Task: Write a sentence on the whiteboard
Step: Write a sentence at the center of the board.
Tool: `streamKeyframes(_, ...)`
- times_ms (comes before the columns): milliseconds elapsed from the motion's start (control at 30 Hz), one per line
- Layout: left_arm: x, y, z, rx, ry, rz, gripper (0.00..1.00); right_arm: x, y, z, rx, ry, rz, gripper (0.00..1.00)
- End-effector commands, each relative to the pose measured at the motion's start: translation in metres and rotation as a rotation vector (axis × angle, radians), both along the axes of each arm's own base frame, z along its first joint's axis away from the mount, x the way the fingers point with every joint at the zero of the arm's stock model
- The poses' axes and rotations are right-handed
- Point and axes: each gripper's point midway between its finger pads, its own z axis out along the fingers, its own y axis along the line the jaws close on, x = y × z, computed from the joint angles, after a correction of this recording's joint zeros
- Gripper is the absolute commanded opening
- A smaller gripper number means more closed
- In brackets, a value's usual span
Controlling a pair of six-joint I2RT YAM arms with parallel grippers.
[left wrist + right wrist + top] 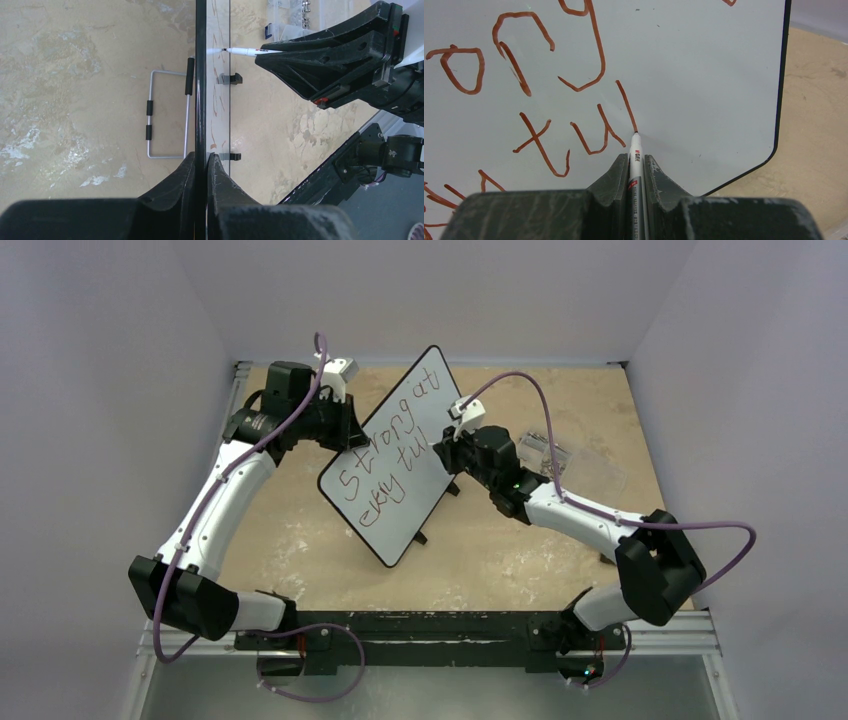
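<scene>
marker tip on the board

the whiteboard stood tilted near the middle of the table, running from 1 o'clock to 7 o'clock in the top view. the left gripper was clenched on the board's black rim at its 10 o'clock side. the right gripper, at the board's 3 o'clock, grasped a marker whose tip touched the last stroke of the sentence. a clear box lay beyond it.
</scene>
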Motion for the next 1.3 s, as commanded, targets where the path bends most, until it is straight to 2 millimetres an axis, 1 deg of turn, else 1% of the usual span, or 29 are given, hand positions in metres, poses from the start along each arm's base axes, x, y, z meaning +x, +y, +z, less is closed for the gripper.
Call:
streamKeyframes(0, 0.012, 0.005, 0.017, 0.036, -0.128, -0.006, 0.0, -0.004, 0.006, 0.012, 0.044, -0.016, 0.024, 0.0)
streamKeyframes(267, 0.012, 0.005, 0.017, 0.036, -0.129, -0.008, 0.0, 0.001, 0.011, 0.031, 0.068, -0.046, 0.026, 0.0)
streamKeyframes(500, 0.011, 0.005, 0.016, 0.041, -0.128, -0.008, 0.0, 0.009, 0.016, 0.041, 0.066, -0.066, 0.025, 0.0)
streamKeyframes(800, 0.011, 0.004, 0.016, 0.043, -0.127, -0.01, 0.0, 0.016, 0.018, 0.048, 0.059, -0.079, 0.014, 0.0)
streamKeyframes(1267, 0.011, 0.004, 0.015, 0.044, -0.126, -0.011, 0.0, 0.026, 0.015, 0.054, 0.032, -0.1, -0.018, 0.0)
